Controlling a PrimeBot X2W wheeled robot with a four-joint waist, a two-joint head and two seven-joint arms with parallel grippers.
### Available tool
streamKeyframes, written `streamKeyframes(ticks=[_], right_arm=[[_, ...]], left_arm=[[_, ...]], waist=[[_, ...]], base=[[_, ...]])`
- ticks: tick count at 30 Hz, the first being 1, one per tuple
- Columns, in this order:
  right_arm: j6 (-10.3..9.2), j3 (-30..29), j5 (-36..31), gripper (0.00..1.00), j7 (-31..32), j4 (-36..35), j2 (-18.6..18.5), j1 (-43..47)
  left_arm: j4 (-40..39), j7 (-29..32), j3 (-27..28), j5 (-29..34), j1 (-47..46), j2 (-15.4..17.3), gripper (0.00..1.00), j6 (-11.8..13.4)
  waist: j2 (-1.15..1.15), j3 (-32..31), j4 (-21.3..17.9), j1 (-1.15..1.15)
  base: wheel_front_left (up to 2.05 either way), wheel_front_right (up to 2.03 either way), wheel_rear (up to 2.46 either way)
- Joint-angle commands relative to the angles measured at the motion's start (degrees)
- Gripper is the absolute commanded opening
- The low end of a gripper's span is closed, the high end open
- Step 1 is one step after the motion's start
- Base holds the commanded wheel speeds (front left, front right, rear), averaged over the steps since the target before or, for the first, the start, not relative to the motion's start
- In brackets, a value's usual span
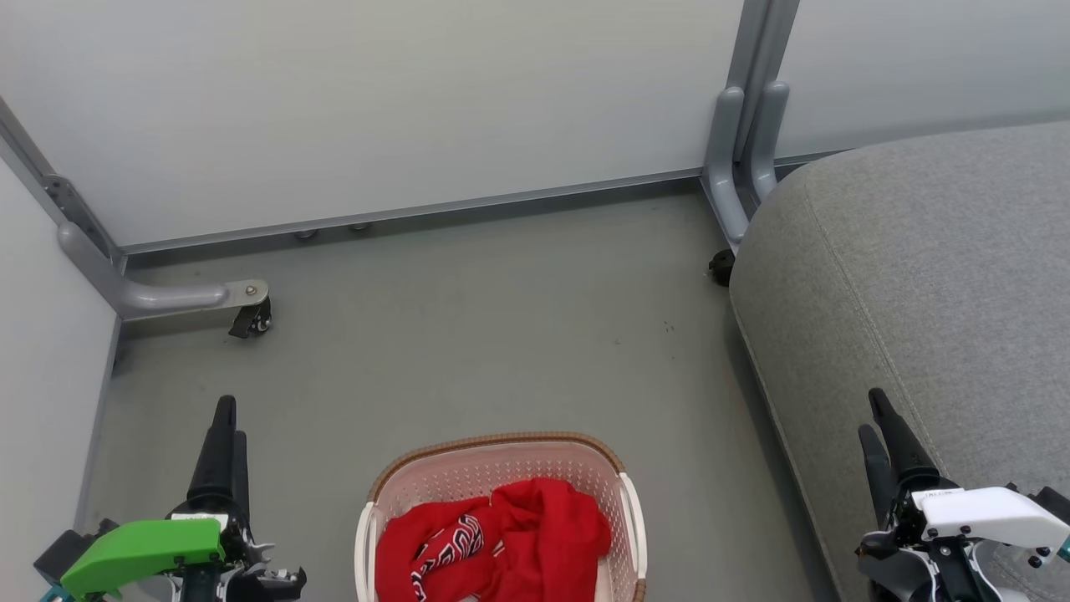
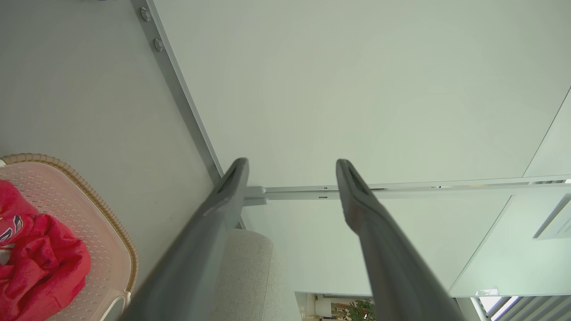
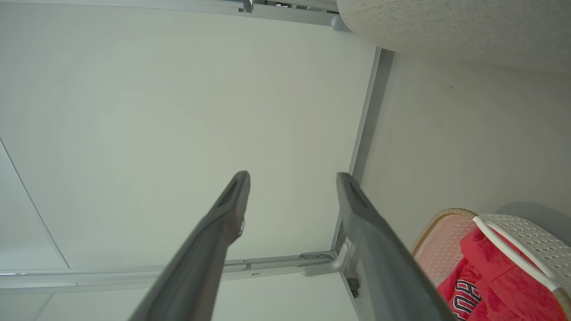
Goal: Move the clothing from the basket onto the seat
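Observation:
The cream perforated basket with a brown rim stands on the floor at the bottom centre. The red clothing lies bunched inside it, a black-and-white printed jersey showing at the left of the heap. The big grey seat rises to the right of the basket. My left gripper hangs open left of the basket, nothing between its fingers. My right gripper is open too, over the seat's left side. The wrist views catch the basket, the clothing and the seat.
Pale partition panels on grey frames close off the back and the left. Their curved feet with black casters rest on the grey floor, which lies open between the basket and the back panel.

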Motion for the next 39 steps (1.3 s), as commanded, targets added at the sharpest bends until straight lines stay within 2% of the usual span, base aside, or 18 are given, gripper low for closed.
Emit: streamKeyframes(ticks=[1,14,27,39], right_arm=[[0.01,0.17,-1.29,1.0,-0.64,-1.36,-0.51,-0.73],[0.02,1.28,-12.49,1.0,-3.8,-4.22,-0.66,-0.8],[0.02,2.93,-25.94,1.0,-6.72,-6.62,-0.78,-1.0],[0.02,3.65,-35.89,1.0,-8.94,-8.21,-0.88,-0.48]], left_arm=[[-1.49,-0.59,-0.19,1.72,-1.17,0.3,1.0,-0.07],[-4.05,-3.72,-1.25,15.14,-1.87,0.4,1.0,0.15],[-5.8,-6.63,-4.78,32.73,-2.14,0.48,1.0,2.95],[-5.71,-8.84,-7.29,44.53,-2.11,0.55,1.0,4.37]], waist=[[0.07,0.02,0.01,0.0],[0.13,0.21,0.09,0.0],[0.2,0.36,0.25,0.0],[0.25,0.35,0.57,0.0]], base=[[0.0,0.0,0.0],[0.0,0.0,0.0],[0.0,0.0,0.0],[0.0,0.0,0.0]])
